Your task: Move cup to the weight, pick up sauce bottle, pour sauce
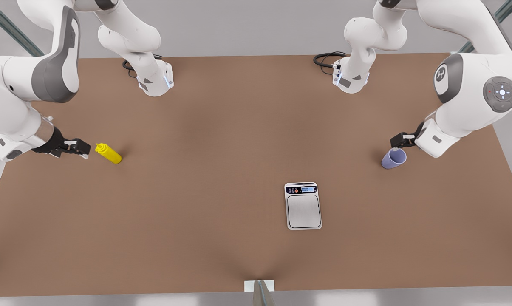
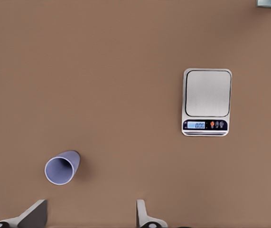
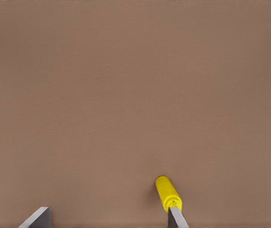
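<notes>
Fingers point(image 2: 33, 216) spread near empty cup point(image 2: 61, 167)

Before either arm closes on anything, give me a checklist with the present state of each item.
1. Left gripper open: ok, its fingers stand wide apart.
2. Left gripper around the cup: not ok, the cup sits just ahead of the fingertips, not between them.
3. Cup upright: ok, it stands on the table with its mouth up.
4. The weight free for the cup: ok, its metal plate is bare.
5. Right gripper open: ok, fingers apart.
6. Right gripper around the sauce bottle: not ok, the bottle stands near one finger, off centre of the gap.
</notes>
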Available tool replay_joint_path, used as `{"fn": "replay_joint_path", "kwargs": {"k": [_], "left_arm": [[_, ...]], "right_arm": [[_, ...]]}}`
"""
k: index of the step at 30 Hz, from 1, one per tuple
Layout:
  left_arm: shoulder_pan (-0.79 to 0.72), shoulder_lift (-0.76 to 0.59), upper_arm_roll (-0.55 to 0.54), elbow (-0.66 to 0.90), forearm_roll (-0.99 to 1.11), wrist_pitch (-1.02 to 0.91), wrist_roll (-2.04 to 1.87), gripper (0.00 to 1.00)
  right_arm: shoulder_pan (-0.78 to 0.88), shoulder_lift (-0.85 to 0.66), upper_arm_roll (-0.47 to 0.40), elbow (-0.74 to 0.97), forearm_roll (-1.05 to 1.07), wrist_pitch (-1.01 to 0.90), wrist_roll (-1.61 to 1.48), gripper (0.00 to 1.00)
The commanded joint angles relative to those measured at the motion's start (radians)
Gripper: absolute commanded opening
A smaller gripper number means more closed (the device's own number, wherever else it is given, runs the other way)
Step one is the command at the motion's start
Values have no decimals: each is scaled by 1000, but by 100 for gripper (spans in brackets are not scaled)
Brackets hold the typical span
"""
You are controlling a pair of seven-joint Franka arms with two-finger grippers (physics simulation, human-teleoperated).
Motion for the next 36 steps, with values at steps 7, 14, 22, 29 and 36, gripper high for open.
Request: {"fn": "replay_joint_path", "kwargs": {"k": [7,14,22,29,36], "left_arm": [[170,-23,9,-391,45,219,65,100],[295,-23,12,-637,37,505,307,100],[375,49,12,-721,14,644,398,100],[383,99,12,-783,4,762,432,100],[383,138,6,-783,-45,802,430,74]], "right_arm": [[-2,0,0,4,-3,-8,-48,100],[4,-2,-3,-1,-5,-28,-40,100],[3,0,2,2,-5,-29,-42,100],[3,0,2,2,-3,-29,-43,100],[3,-2,5,1,-3,-29,-42,100]]}}
